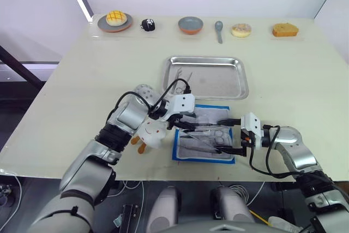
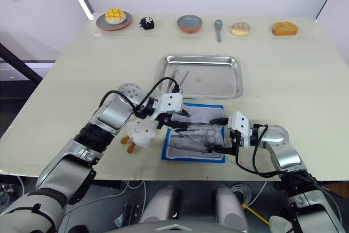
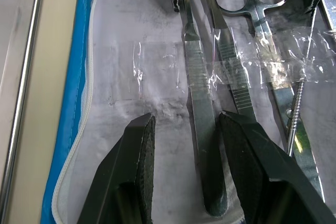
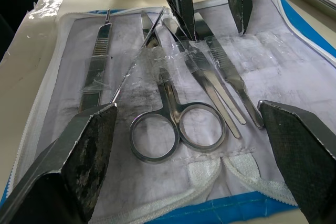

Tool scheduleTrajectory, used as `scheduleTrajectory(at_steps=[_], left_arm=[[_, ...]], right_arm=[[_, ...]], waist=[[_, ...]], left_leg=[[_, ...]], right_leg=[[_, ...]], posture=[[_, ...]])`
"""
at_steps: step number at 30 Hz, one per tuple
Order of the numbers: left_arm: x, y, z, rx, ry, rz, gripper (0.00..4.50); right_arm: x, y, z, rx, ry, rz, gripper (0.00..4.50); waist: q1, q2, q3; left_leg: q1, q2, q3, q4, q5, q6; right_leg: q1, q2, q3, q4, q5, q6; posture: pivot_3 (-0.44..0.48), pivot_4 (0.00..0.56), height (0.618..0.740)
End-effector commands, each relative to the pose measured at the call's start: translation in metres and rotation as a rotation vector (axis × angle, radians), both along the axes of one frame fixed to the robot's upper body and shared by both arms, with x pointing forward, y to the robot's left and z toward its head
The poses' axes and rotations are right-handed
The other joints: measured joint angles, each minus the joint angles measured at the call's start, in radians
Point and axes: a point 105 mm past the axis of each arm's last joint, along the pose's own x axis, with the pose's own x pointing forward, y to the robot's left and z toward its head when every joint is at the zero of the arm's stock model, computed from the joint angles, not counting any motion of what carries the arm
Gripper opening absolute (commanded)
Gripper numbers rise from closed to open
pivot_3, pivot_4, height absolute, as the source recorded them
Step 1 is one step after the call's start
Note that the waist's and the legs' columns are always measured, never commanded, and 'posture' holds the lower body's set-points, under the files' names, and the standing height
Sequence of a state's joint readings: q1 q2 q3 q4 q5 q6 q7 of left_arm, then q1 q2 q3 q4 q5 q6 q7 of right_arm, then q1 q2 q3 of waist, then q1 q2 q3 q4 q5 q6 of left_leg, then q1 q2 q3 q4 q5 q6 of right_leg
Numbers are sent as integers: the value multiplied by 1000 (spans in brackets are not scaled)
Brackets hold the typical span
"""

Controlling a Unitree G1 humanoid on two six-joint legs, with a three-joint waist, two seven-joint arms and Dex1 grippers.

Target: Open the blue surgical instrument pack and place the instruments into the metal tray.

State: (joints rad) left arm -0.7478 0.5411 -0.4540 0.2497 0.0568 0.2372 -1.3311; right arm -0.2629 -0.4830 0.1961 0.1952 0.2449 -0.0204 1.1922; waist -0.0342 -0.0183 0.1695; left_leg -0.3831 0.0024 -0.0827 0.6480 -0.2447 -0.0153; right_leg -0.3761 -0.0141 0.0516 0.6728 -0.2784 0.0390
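Over the open blue pack (image 1: 203,132), both grippers' fingers (image 3: 136,166) spread.

Head stereo overhead; wrist cameras (close) over pack (image 1: 203,132)

We seem to be in a lab or robot-testing room rather than a home or clinic. The wide cream table (image 1: 98,75) stands against plain white walls, with loose cables hanging below its near edge. Along its far side, unrelated props sit in a tidy spaced row: a bun on a grey plate (image 1: 115,22), a small black object (image 1: 148,24), a grey bowl (image 1: 190,24), a grey spoon (image 1: 218,29), a doughnut (image 1: 240,30) and a cake slice (image 1: 285,29). A white toy figure (image 1: 151,133) lies near the front edge, which adds to the staged, test-bench look.
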Motion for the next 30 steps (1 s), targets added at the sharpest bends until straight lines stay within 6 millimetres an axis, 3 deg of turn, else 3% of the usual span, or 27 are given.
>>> scheduleTrajectory(at_steps=[1,3,30], left_arm=[[-3,-3,-2,28,2,-34,782],[-4,-3,-2,32,4,-35,85],[-1,-4,26,177,-41,-46,85]], right_arm=[[-9,-9,-24,-54,112,-29,4500],[-10,-8,-24,-54,113,-28,4500],[-10,2,-33,-85,129,-18,4500]], waist=[[0,0,0],[0,0,0],[-5,0,0]], left_leg=[[0,0,0,0,0,0],[0,0,0,0,0,0],[0,0,0,0,0,0]], right_leg=[[0,0,0,0,0,0],[0,0,0,0,0,0],[0,1,0,1,-2,3]], posture=[[0,150,740],[0,150,740],[0,150,740]])
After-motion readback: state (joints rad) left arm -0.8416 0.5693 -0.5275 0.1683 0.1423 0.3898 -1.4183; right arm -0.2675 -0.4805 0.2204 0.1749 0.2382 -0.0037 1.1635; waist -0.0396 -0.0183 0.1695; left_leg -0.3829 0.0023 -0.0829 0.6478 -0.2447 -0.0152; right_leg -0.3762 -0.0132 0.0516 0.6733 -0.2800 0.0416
